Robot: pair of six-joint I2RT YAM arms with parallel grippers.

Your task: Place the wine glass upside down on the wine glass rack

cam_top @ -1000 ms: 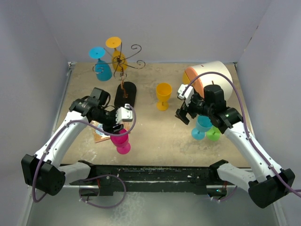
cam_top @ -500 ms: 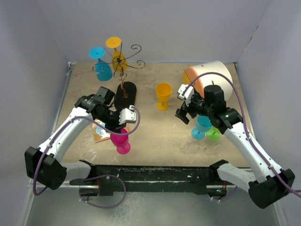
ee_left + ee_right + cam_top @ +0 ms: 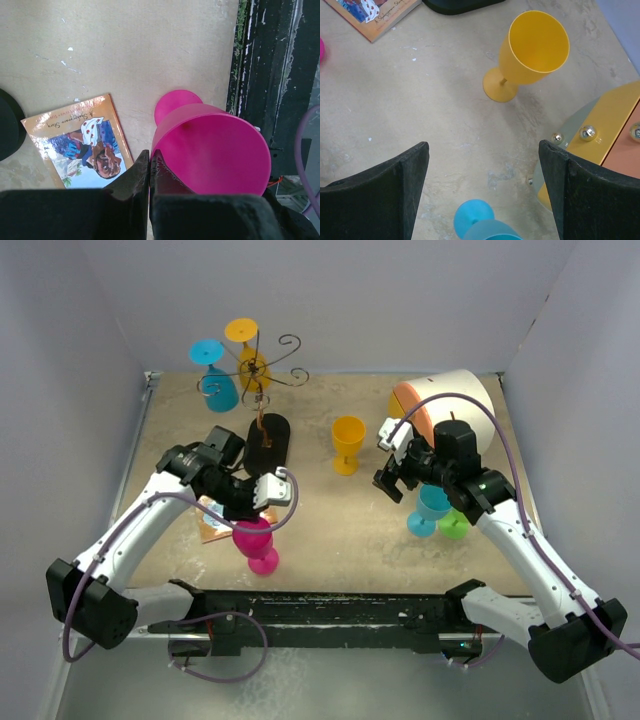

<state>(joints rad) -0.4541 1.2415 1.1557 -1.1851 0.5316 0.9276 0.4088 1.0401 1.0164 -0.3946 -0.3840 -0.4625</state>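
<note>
As left pincer [image 3: 150, 162] shuts, pink glass [image 3: 210, 150] gripped

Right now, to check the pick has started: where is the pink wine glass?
In the top view the pink wine glass stands upright front-left on the table, beside the picture book, its rim pinched by the left end effector.

From above, the left arm [image 3: 135, 532] covers most of the picture book [image 3: 213, 527] just beside the pink wine glass [image 3: 255, 540].
</note>
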